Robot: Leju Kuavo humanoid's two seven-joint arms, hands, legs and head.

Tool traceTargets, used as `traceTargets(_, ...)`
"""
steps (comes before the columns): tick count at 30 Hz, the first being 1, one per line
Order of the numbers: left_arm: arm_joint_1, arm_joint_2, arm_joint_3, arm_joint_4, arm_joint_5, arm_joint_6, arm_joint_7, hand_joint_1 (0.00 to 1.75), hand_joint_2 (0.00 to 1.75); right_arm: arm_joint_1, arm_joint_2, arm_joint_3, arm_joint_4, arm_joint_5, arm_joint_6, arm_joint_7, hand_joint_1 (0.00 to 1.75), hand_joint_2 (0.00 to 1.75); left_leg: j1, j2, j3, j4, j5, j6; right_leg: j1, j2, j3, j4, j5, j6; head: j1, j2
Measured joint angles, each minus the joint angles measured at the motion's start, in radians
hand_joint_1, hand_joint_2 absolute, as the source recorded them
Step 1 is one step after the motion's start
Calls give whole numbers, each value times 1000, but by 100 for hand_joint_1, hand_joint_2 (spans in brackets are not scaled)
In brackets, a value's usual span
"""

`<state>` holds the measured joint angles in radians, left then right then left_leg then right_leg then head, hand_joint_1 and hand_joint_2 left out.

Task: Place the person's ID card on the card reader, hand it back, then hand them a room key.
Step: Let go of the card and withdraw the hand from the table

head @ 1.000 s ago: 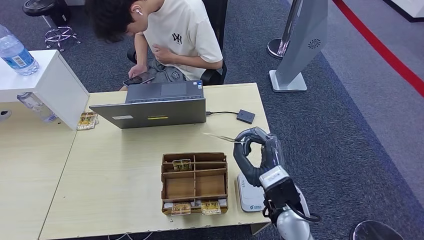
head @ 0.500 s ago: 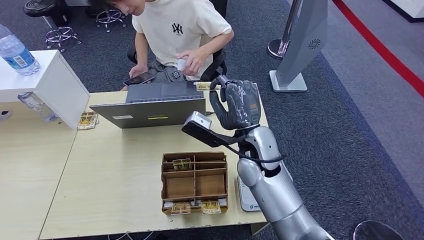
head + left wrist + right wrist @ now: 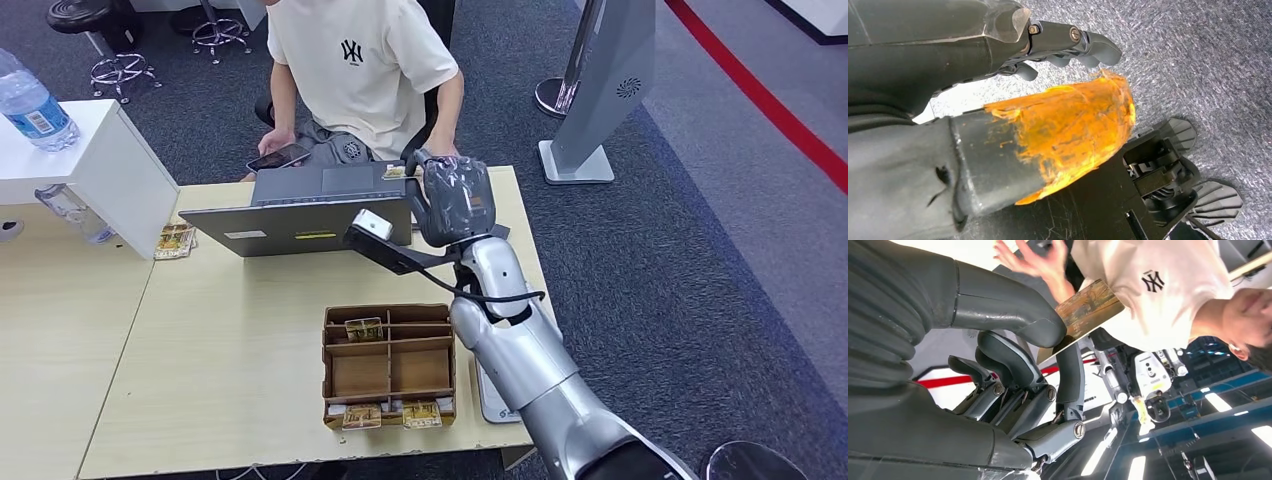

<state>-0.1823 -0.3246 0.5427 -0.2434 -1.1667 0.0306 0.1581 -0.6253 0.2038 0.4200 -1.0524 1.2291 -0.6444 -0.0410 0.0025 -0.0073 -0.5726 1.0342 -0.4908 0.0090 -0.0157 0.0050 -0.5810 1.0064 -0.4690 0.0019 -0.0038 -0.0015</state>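
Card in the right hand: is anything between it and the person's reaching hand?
Nothing visible. The right hand pinches the card above the table's far edge, beside the laptop, and the person's hand reaches just beyond it with open space between.

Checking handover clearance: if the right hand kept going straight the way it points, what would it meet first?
Probably the person's raised hand, just beyond the card that the right hand pinches. Depth is unclear; the torso lies behind it.

- Laptop [image 3: 310, 215], open on the wooden table [image 3: 220, 350].
- Cardboard organizer [image 3: 388, 366] near the table's front edge.
- Water bottle [image 3: 32, 103] on a white box [image 3: 105, 170].
- Phone [image 3: 277, 157] on the person's lap.
- Grey stand [image 3: 600, 80] on the carpet.
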Motion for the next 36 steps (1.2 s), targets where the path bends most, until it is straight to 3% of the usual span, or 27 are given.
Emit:
traceTargets(15,-3,0,-21,0,14,-6,6,0,0,-1,0,0,53,72,-30,23,175,175,0,0,0,0,0,0,0,0,0,0,0,0,0,0)
traceTargets(16,-3,0,-22,0,14,-6,6,0,0,-1,0,0,54,75,-31,25,169,175,0,0,0,0,0,0,0,0,0,0,0,0,0,0)
traceTargets(19,-4,0,-24,0,15,-6,6,0,0,-1,0,0,56,84,-34,38,40,175,0,0,0,0,0,0,0,0,0,0,0,0,0,0)
traceTargets(20,-4,0,-25,0,16,-6,6,0,0,0,0,0,57,86,-35,41,2,131,0,0,0,0,0,0,0,0,0,0,0,0,0,0)
traceTargets(23,-4,0,-28,0,19,-6,6,0,0,8,1,-4,50,91,-43,43,0,0,0,0,0,0,0,0,0,0,0,0,0,0,0,0)
traceTargets(30,-4,0,-30,0,40,7,1,0,0,73,11,-32,-22,-7,-45,-25,0,0,0,0,0,0,0,0,0,0,0,0,0,0,0,0)
traceTargets(33,-4,0,-30,0,58,18,-6,0,0,125,15,-34,-94,-166,-28,-93,0,0,0,0,0,0,0,0,0,0,0,0,0,0,0,0)
traceTargets(36,-2,0,-30,0,81,37,-15,0,0,197,19,-30,-209,-451,61,-185,0,0,0,-1,0,0,0,0,0,-1,0,0,0,0,0,0)
